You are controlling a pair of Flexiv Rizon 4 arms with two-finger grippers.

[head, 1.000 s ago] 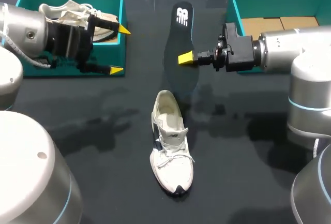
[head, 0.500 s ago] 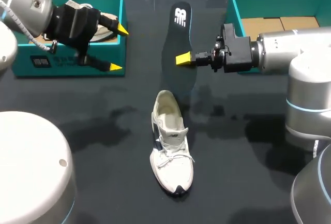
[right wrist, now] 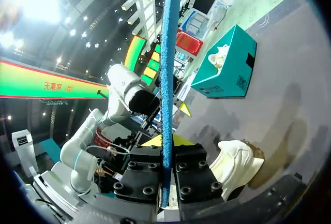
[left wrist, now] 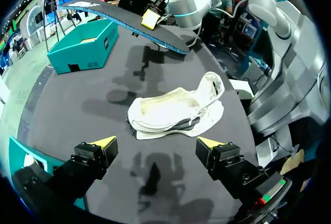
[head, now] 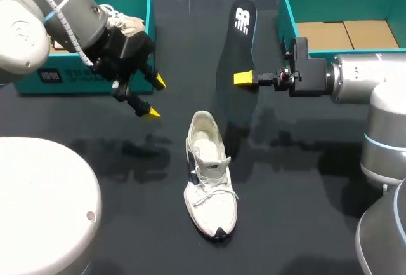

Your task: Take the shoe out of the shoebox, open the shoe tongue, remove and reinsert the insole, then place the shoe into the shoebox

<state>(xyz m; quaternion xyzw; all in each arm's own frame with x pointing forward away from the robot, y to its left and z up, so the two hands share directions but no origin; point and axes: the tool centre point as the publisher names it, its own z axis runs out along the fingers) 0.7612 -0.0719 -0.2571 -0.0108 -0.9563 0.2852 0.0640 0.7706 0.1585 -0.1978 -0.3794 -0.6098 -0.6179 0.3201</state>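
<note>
A white shoe [head: 209, 180] lies on the dark table at the middle, its opening toward the far side. The black insole [head: 238, 46] hangs in the air beyond it, with my right gripper [head: 244, 78] shut on its lower half; in the right wrist view the insole [right wrist: 168, 79] is edge-on between the fingers, with the shoe [right wrist: 235, 167] below. My left gripper [head: 154, 97] hovers wide open to the left of the shoe's heel. In its wrist view the shoe [left wrist: 176, 113] lies just ahead of the empty fingers [left wrist: 101, 144], with the insole [left wrist: 129, 19] beyond.
A teal box [head: 136, 65] at the far left holds another pale shoe [head: 127, 24]. A second teal box [head: 285, 8] at the far right has brown cardboard [head: 342, 33] in its bottom. Both arms' bulky links overhang the near corners.
My left arm has swung from the left box rightward and nearer, to beside the shoe. The right gripper has shifted a little to the right, with the insole in it.
</note>
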